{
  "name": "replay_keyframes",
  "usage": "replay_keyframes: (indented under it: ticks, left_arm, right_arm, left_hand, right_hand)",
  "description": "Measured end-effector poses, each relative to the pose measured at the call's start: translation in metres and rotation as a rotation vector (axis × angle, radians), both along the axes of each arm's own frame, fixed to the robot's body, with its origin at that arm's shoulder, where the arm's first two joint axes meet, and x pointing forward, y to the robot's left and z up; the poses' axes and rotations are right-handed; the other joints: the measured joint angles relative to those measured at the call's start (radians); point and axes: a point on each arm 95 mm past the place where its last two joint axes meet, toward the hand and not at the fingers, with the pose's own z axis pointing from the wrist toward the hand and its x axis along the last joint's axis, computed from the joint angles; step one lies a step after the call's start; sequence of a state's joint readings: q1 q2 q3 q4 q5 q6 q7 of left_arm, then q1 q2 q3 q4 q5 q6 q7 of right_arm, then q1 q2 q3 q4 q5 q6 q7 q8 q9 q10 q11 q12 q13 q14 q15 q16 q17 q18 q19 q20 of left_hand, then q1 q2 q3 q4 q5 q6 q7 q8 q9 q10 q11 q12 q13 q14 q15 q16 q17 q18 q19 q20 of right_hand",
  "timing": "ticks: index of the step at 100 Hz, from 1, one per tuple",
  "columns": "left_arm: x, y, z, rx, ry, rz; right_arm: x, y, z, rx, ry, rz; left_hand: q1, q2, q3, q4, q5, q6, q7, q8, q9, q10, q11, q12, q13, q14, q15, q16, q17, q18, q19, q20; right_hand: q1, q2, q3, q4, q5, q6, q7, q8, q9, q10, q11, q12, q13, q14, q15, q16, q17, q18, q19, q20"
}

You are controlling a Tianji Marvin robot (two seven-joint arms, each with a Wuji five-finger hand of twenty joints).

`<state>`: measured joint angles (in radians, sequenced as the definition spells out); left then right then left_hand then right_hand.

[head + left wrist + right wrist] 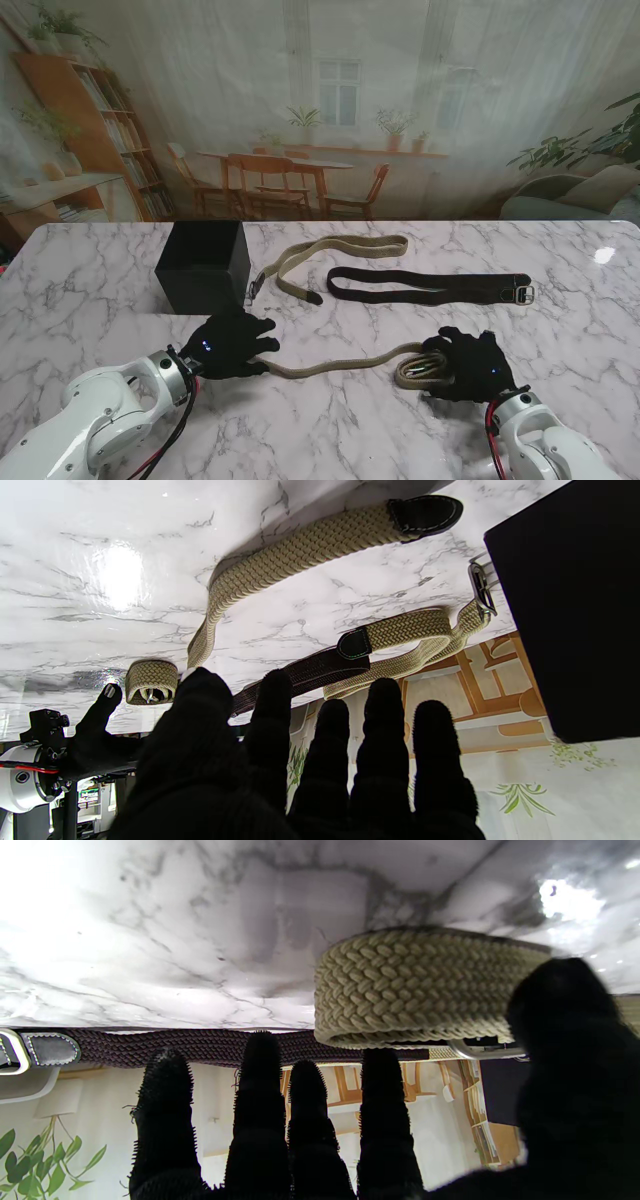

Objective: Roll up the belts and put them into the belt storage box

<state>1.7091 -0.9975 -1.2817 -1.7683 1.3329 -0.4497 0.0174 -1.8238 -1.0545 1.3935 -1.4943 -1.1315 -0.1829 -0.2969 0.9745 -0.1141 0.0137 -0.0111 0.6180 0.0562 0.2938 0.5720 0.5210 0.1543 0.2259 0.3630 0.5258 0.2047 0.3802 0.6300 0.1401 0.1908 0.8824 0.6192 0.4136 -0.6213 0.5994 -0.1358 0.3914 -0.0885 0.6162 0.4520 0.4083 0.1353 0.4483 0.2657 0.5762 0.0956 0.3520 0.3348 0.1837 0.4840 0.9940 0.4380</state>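
On the white marble worktop (100, 290), the right hand (470, 367), fingers spread, rests by the half-coiled woven tan belt (340, 362); the open left hand (232, 345) should pin its tail for tight rolling.

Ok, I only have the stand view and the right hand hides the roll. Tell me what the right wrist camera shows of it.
Observer: The coil of tan belt sits on the marble as a loose, flattened roll. The right hand has its four fingers straight, not curled round it.
Operator: Now check the buckle.
Observer: A metal buckle pokes out at the coil's rim, beside the thumb.
Operator: Report the loose end from the left wrist.
Observer: Its dark leather tip lies free on the table. The left hand grips nothing, fingers spread.
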Motion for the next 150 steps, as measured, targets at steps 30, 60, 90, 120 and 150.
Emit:
replay_keyframes:
  ticks: [30,60,90,120,150]
  left_arm:
    - [0.0003,0.0004,0.0003,-0.003,-0.004,0.000]
    - [0.0003,0.0008,0.0001,-0.002,-0.006,0.001]
    - [0.0002,0.0009,-0.0001,-0.002,-0.006,0.000]
    - [0.0000,0.0006,-0.0005,-0.001,-0.006,0.000]
    - [0.0000,0.0007,-0.0006,-0.004,-0.009,-0.001]
  right_arm:
    - [0.0005,0.0031,0.0019,0.005,-0.008,0.008]
    - [0.0051,0.0062,-0.0002,0.063,-0.033,-0.018]
    - [0.0068,0.0076,-0.0026,0.087,-0.033,-0.036]
    - [0.0063,0.0079,-0.0060,0.102,-0.063,-0.019]
    - [0.0076,0.0083,-0.0075,0.091,-0.089,0.005]
  left_hand:
    - [0.000,0.000,0.000,0.000,0.000,0.000,0.000,0.000,0.000,0.000,0.000,0.000,0.000,0.000,0.000,0.000,0.000,0.000,0.000,0.000]
    - [0.000,0.000,0.000,0.000,0.000,0.000,0.000,0.000,0.000,0.000,0.000,0.000,0.000,0.000,0.000,0.000,-0.003,0.000,0.000,0.000]
    - [0.000,0.000,0.000,0.000,0.000,0.000,0.000,0.000,0.000,0.000,0.000,0.000,0.000,0.000,0.000,0.000,-0.008,0.001,-0.012,0.000]
    - [0.000,0.000,0.000,0.000,0.000,0.000,0.000,0.000,0.000,0.000,0.000,0.000,0.000,0.000,0.000,0.000,-0.010,0.002,-0.012,0.000]
    - [0.000,0.000,0.000,0.000,0.000,0.000,0.000,0.000,0.000,0.000,0.000,0.000,-0.001,0.000,0.000,0.000,-0.010,0.002,-0.012,0.000]
  right_hand:
    - [0.026,0.010,-0.024,0.022,0.165,-0.167,0.136,0.080,-0.020,0.012,0.002,0.000,-0.030,0.011,-0.001,-0.007,-0.011,0.000,-0.001,0.000]
    - [0.009,0.006,0.203,-0.160,0.318,-0.141,0.355,-0.161,0.215,0.015,-0.012,-0.012,0.067,0.062,-0.051,-0.061,0.048,0.000,-0.002,-0.038]
    - [0.036,-0.025,0.214,-0.162,0.304,-0.120,0.420,-0.087,0.581,-0.074,-0.012,0.002,0.287,0.002,-0.051,-0.053,0.119,-0.001,-0.002,-0.072]
    - [0.080,-0.024,0.241,-0.163,0.189,-0.146,0.450,-0.089,0.717,-0.119,0.089,0.110,0.416,-0.071,0.019,0.047,0.204,-0.053,0.083,-0.047]
    - [0.080,0.048,0.287,-0.077,-0.119,-0.276,0.058,-0.176,0.893,-0.074,0.164,0.123,0.563,-0.032,0.115,0.106,0.287,-0.068,0.132,-0.011]
